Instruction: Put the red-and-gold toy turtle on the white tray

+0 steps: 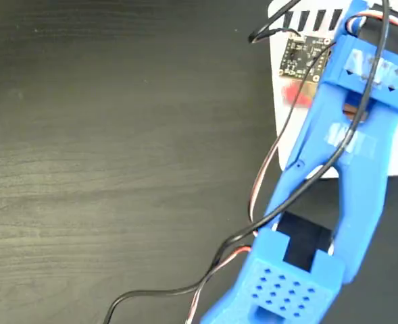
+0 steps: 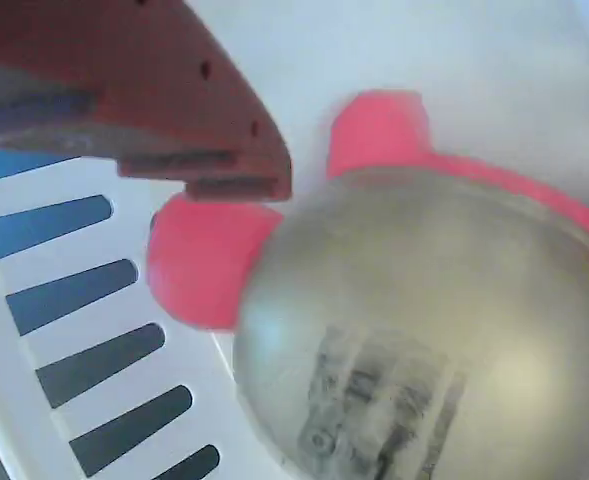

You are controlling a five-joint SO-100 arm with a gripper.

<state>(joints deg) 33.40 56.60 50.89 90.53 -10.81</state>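
The red-and-gold toy turtle (image 2: 444, 330) fills the wrist view, gold dome up with its black mark showing, coral head toward the left. It lies over the white tray (image 2: 454, 50), close to the striped edge. One reddish-brown finger (image 2: 174, 110) of my gripper reaches in from the upper left, its tip right beside the turtle's head. The other finger is out of frame, so the grip cannot be judged. In the fixed view only a red bit of the turtle (image 1: 294, 93) peeks out beside the blue arm (image 1: 347, 169), which covers the gripper and much of the tray (image 1: 293, 125).
A dark wood-grain table (image 1: 117, 155) spreads across the left of the fixed view. Black, red and white cables (image 1: 253, 229) trail along the arm, and a small circuit board (image 1: 300, 57) rides at its wrist over the tray.
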